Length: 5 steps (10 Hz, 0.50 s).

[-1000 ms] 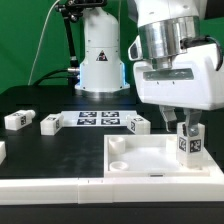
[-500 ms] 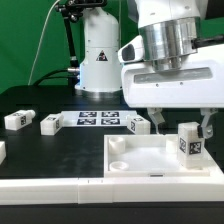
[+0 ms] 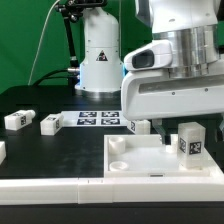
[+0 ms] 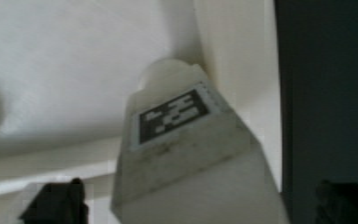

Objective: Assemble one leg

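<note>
A leg (image 3: pixel 189 140), a small white block with a black-and-white tag, stands upright in the corner of the large white panel (image 3: pixel 135 158) at the exterior view's right. My gripper (image 3: pixel 183 123) hangs just over it, open, with one finger (image 3: pixel 157 123) apart from the leg's side. In the wrist view the leg (image 4: pixel 190 140) rises between the two dark fingertips (image 4: pixel 60 202), and neither touches it. My gripper (image 4: pixel 197 205) holds nothing.
Four more loose legs lie on the black table: three at the exterior view's left (image 3: pixel 16 119) (image 3: pixel 50 123) and one by the panel's far edge (image 3: pixel 139 125). The marker board (image 3: pixel 98 119) lies behind them. The arm's white base (image 3: pixel 100 60) stands at the back.
One second ago my gripper was shut on the leg on the panel. It has since opened, let the leg go and come down a little; the leg stays standing.
</note>
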Available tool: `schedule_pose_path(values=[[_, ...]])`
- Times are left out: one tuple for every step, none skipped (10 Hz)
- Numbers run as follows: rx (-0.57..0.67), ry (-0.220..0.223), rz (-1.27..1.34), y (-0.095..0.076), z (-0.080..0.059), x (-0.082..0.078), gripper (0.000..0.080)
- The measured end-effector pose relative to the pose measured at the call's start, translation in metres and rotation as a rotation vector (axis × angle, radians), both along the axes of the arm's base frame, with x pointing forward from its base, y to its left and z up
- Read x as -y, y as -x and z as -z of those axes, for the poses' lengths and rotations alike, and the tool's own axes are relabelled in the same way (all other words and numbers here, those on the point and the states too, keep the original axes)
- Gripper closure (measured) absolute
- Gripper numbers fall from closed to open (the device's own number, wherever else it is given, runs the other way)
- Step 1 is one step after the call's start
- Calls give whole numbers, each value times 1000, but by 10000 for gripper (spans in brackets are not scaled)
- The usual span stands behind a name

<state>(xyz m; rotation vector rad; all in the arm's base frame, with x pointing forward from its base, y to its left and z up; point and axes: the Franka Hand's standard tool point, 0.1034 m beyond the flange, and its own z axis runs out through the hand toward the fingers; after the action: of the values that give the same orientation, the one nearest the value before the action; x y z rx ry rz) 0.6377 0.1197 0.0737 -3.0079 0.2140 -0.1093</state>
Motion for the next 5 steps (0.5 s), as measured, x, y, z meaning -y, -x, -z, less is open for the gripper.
schedule_pose_path(values=[[13, 38, -136, 0, 1, -1, 151], [30, 52, -219, 0, 1, 1, 151], [47, 61, -288, 0, 2, 4, 151], [72, 71, -365, -1, 1, 7, 151], [70, 68, -343, 0, 2, 7, 151]])
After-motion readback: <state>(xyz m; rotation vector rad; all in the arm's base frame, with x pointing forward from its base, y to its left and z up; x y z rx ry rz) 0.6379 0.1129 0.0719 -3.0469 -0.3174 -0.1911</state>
